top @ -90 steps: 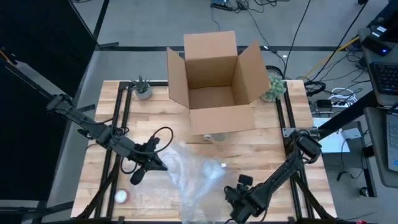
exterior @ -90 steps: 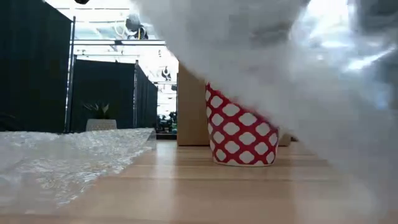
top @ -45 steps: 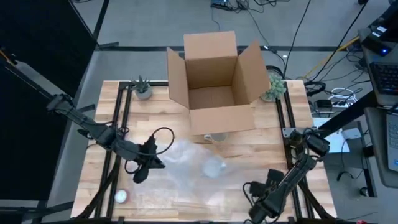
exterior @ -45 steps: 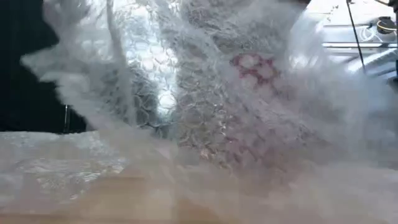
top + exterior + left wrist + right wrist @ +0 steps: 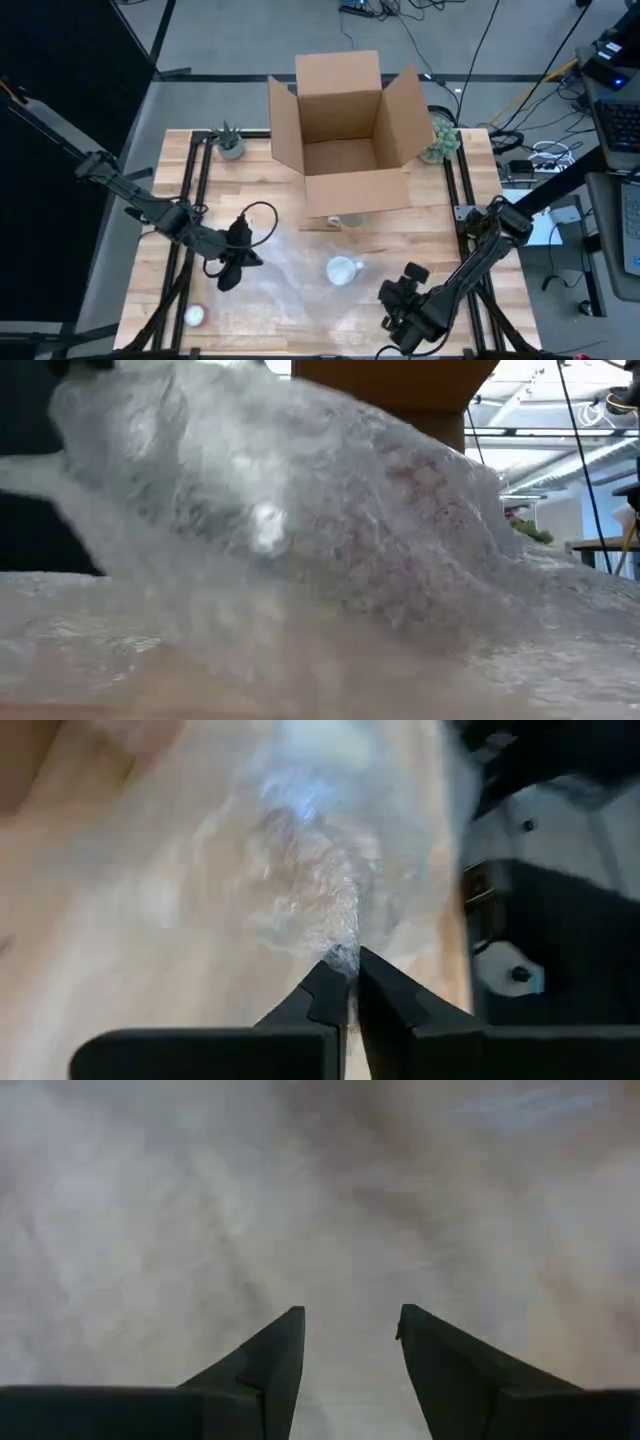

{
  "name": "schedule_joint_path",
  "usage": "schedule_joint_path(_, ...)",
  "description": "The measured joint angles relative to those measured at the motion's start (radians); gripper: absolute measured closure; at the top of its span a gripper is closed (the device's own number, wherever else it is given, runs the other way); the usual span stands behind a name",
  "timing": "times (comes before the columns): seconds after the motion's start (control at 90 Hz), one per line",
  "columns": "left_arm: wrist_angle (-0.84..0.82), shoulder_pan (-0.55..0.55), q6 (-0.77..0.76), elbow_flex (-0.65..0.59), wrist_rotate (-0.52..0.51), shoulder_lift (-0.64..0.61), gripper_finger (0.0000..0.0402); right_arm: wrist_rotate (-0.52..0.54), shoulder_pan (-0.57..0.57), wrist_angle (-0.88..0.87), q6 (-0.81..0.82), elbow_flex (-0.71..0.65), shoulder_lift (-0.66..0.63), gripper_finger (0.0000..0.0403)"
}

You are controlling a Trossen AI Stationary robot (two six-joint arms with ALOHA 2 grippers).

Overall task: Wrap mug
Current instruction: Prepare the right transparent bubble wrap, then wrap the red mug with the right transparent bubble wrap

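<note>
From my left arm's camera I see the left gripper [image 5: 349,982] with its two dark fingers [image 5: 322,1005] pressed close together. They pinch a crinkly edge of the clear bubble wrap [image 5: 310,880]. The wrap lies spread over the light wooden table [image 5: 90,950]. A dark metal part [image 5: 540,920] sits at one side.

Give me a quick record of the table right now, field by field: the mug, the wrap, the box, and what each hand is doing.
mug: under the bubble wrap, mid-table
bubble wrap: draped over the mug, spread across the table's near half
cardboard box: open, at the far side
left hand: shut on a bubble wrap edge, left of the mug
right hand: open, over the wrap at the near right
plants: one at each far corner
</note>
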Motion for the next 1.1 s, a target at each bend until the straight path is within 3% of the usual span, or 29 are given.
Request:
schedule_joint_path(0.322, -0.258, 0.014, -0.134, 0.053, 0.12, -0.025, 0.026, -0.117, 0.016, 0.135, -0.007, -0.1, 0.018, 0.025)
schedule_joint_path(0.433, -0.186, -0.004, -0.104, 0.086, -0.034, -0.051, 0.0252, -0.118, 0.034, 0.134, -0.036, -0.107, 0.016, 0.025)
schedule_joint_path(0.522, 0.021, -0.019, 0.018, 0.07, -0.199, -0.049, 0.0251, -0.116, 0.029, 0.136, -0.078, -0.101, 0.01, 0.025)
schedule_joint_path(0.589, 0.169, -0.02, 0.122, 0.04, -0.233, -0.024, 0.0251, -0.087, 0.026, 0.177, -0.115, -0.088, 0.0, 0.025)
schedule_joint_path(0.7, 0.408, 0.022, 0.228, -0.014, -0.236, 0.096, 0.0251, -0.052, 0.023, 0.281, -0.197, -0.078, -0.016, 0.025)
schedule_joint_path(0.9, 0.552, 0.046, 0.207, -0.059, -0.233, 0.38, 0.0251, -0.06, 0.023, 0.26, -0.201, -0.069, -0.042, 0.025)
schedule_joint_path(1.1, 0.55, 0.026, 0.086, -0.059, -0.02, 0.582, 0.0251, -0.052, 0.007, 0.242, -0.204, -0.068, -0.191, 0.025)
